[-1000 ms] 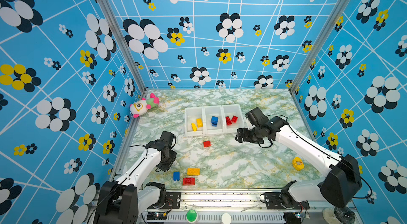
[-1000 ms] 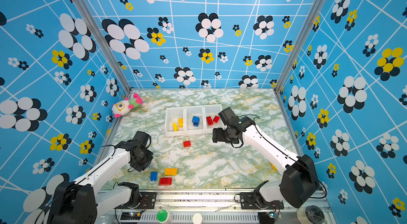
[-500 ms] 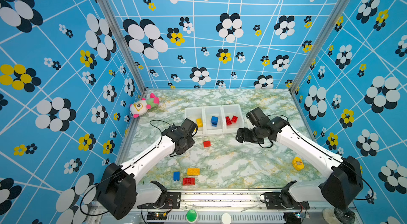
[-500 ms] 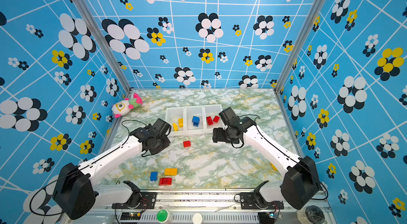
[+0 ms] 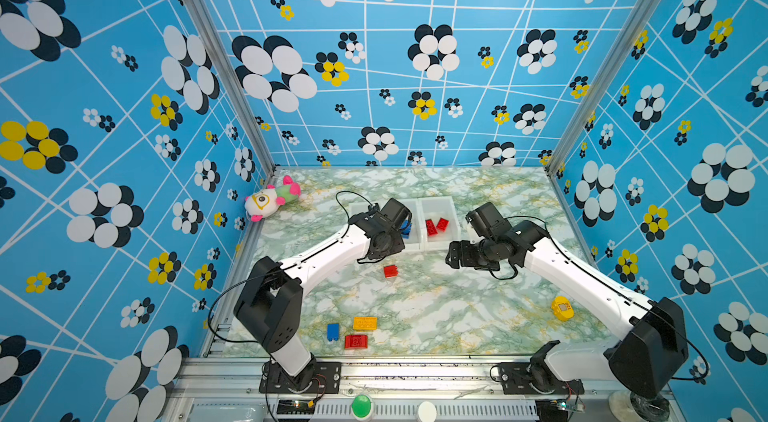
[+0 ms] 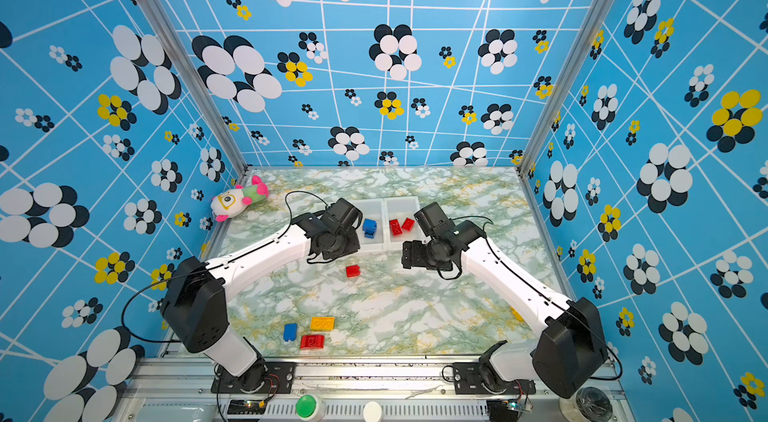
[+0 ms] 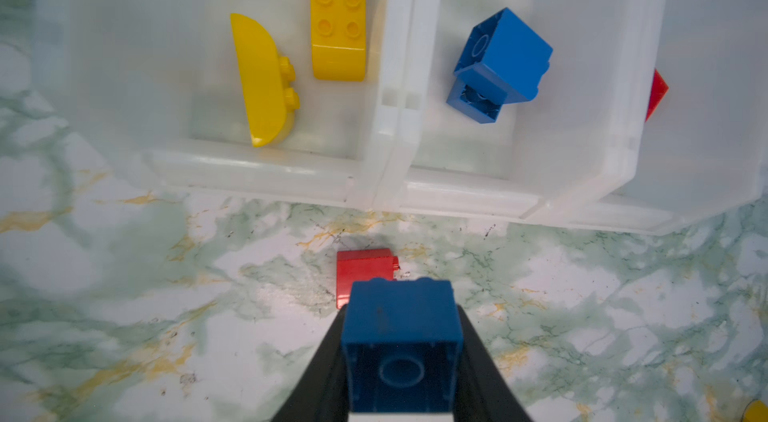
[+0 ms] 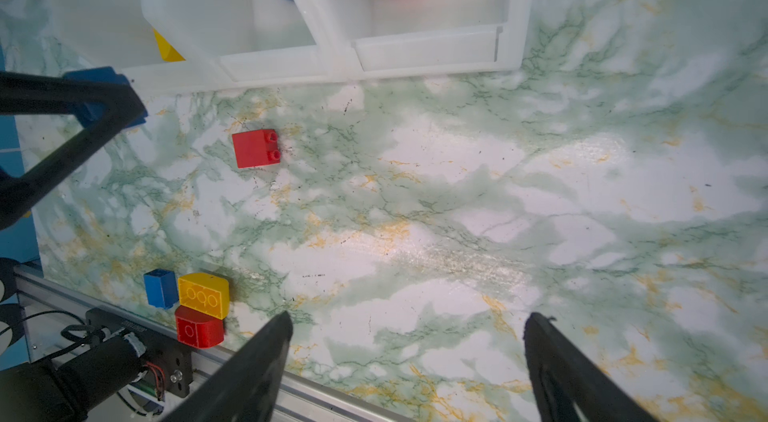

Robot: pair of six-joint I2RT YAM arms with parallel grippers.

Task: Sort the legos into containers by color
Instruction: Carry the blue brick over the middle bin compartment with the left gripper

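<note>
Blue lego (image 7: 401,351) clamped in left end effector (image 7: 401,316), seemingly above red lego (image 7: 361,274); right end effector (image 8: 409,318) apart.

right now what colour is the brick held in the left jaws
The brick is blue, clearest in the left wrist view.

Marbled table (image 5: 436,308), 3 bins (image 7: 390,117), 4 loose legos (image 5: 390,271), plush toy (image 5: 268,200)

The held blue brick (image 7: 401,341) half-hides a red brick (image 7: 360,271).
</note>
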